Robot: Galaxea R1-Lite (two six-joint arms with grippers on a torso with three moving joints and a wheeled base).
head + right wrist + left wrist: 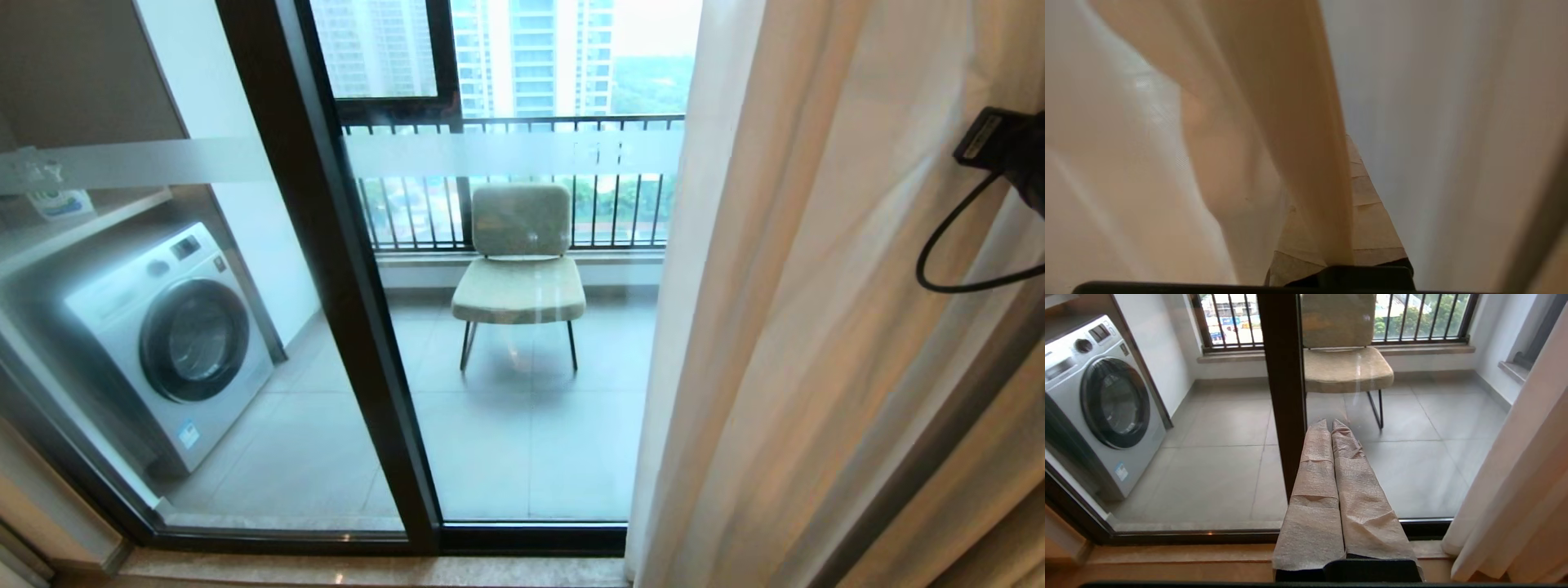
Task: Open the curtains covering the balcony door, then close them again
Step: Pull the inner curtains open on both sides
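Note:
The balcony door (522,441) stands uncovered: clear glass in a black frame (343,286) with a frosted strip (506,153). The cream curtains (816,327) hang gathered at the right, with the pale sheer layer (1433,122) beside them. My right gripper (1333,155) is shut on a fold of the curtains (1290,122) that runs between its tape-wrapped fingers (1372,228). In the head view only the right wrist (1008,143) shows, against the cloth. My left gripper (1329,422) is shut and holds nothing, low in front of the door frame (1284,396).
Behind the glass are a washing machine (171,343) on the left, a padded chair (520,278) in the middle and a black railing (522,122). A stone sill (367,572) runs under the door. A black cable (947,253) loops from the right wrist.

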